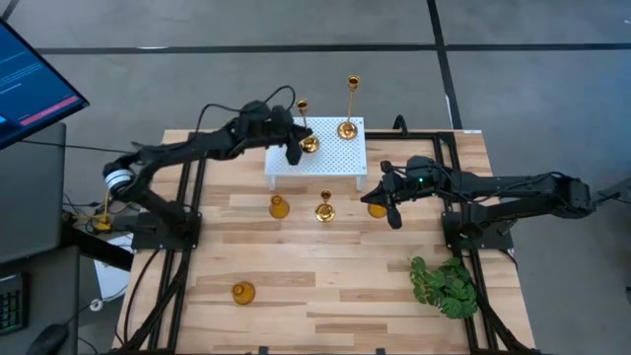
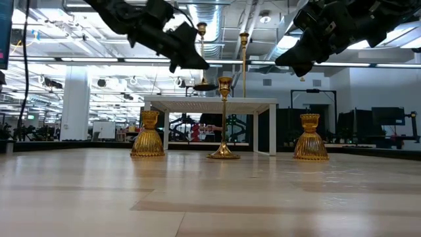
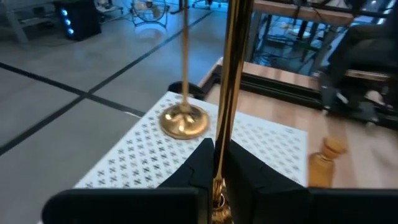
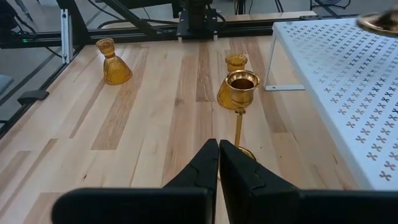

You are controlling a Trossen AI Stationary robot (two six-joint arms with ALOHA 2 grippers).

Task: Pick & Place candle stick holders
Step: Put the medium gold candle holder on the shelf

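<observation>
My left gripper [image 1: 294,150] hangs over the left part of the white perforated stand [image 1: 330,163], shut on a slim brass candle stick holder [image 1: 307,133]. A taller brass one [image 1: 349,116] stands by its round base on the stand's far right part. A short brass one [image 1: 324,208] stands on the table in front of the stand. Three squat amber holders [image 1: 279,207] [image 1: 377,209] [image 1: 243,293] also stand on the table. My right gripper [image 1: 394,215] is shut on nothing, hovering beside the right-hand amber holder. My left gripper pinches the brass holder's thin shaft [image 3: 219,163] between its two fingers, about midway up, well above the round base. The fingers come in about level from the table's left side and lie across the shaft. The holder stands upright, its base [image 2: 205,86] a little above the stand's top.
A green leafy plant [image 1: 446,286] lies near the table's right front corner. Black frame rails [image 1: 187,197] run along both sides of the table. Bare wood lies open in the middle and front. A monitor [image 1: 30,84] stands off the table to the left.
</observation>
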